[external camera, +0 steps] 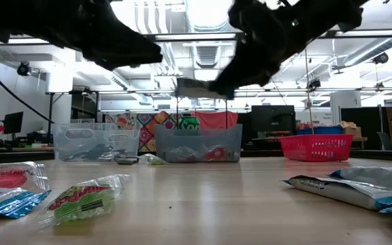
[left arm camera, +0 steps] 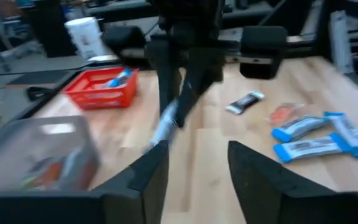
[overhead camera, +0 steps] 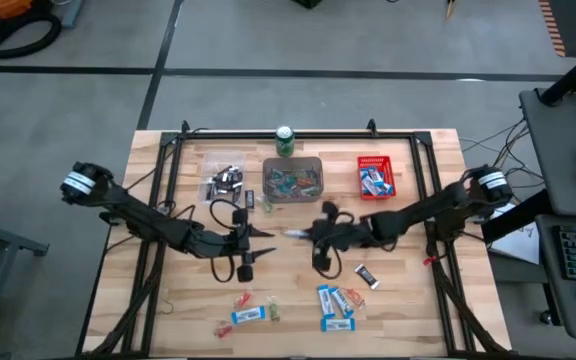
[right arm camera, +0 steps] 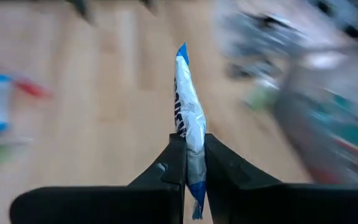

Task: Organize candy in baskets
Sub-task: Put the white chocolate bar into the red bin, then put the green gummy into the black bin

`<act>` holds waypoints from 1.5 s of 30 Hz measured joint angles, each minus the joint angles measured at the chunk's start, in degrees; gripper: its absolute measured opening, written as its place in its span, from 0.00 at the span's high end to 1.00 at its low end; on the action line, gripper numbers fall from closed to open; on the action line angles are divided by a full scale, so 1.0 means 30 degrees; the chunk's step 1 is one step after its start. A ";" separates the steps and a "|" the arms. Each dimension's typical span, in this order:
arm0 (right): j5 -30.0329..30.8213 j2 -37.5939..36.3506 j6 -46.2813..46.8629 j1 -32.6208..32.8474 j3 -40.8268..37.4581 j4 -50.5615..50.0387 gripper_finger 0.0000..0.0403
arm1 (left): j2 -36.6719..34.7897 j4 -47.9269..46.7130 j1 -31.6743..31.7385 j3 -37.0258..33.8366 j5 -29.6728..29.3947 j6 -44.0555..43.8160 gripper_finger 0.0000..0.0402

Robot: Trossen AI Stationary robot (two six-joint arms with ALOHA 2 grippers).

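Observation:
My right gripper (overhead camera: pixel 308 233) hangs over the table's middle, shut on a blue-and-white mini bar (right arm camera: pixel 188 118), which shows in the low view (external camera: pixel 193 87) high above the tabletop. My left gripper (left arm camera: pixel 194 168) faces it from the left, open, its fingers just short of the bar's free end and touching nothing. At the far side stand the clear basket (overhead camera: pixel 226 183), the grey basket (overhead camera: pixel 293 180) and the red basket (overhead camera: pixel 376 176), each with candy in it. More blue-and-white bars (overhead camera: pixel 336 305) and a dark bar (overhead camera: pixel 366 274) lie on the near half. My right gripper pinches the mini bar's two flat faces (right arm camera: pixel 193 155) between its two fingers, nearer the bar's rear end, whose tip shows behind the fingertips. Most of the bar sticks out forward past the fingertips, toward the table's left. It is lifted clear of the table.
A green can (overhead camera: pixel 285 141) stands at the far edge behind the grey basket. Wrapped sweets (external camera: pixel 80 199) lie near the front edge on the left, another blue-and-white bar (overhead camera: pixel 248 315) among them. Bare wood (overhead camera: pixel 298 275) lies under both grippers.

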 joint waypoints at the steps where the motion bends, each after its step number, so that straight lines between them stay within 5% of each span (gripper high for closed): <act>1: 0.0408 -0.0438 0.0225 -0.0297 -0.0007 -0.1092 0.93 | -0.0376 -0.0579 0.0000 0.0000 -0.0290 0.0008 0.61; 5: 0.3367 -0.2249 0.2474 -0.1957 -0.0007 -0.6257 0.93 | -0.1887 -0.2735 0.0000 0.0000 -0.1256 -0.0341 0.57; 9: 0.8232 -0.3723 0.8531 -0.4102 -0.0029 -1.3014 0.93 | -0.2815 -0.3831 0.0000 -0.0007 -0.1660 -0.0976 0.56; 14: 0.7497 -0.4514 1.4065 -0.7387 -0.0365 -1.8464 0.93 | -0.2991 -0.3895 0.0000 -0.0007 -0.1660 -0.1076 0.56; 20: 0.5946 -0.4130 1.4157 -0.9868 -0.0845 -1.8511 0.90 | -0.2590 -0.3863 0.0022 -0.0007 -0.1687 -0.1163 0.56; 32: 0.5915 -0.4118 1.3667 -1.0201 -0.0845 -1.8435 0.70 | -0.2444 -0.4116 0.0022 -0.0007 -0.1689 -0.1313 0.56; 45: 0.5278 -0.5434 1.1664 -0.6542 -0.0845 -1.4827 0.69 | -0.1471 -0.7013 0.0022 -0.0015 -0.1682 -0.3594 0.56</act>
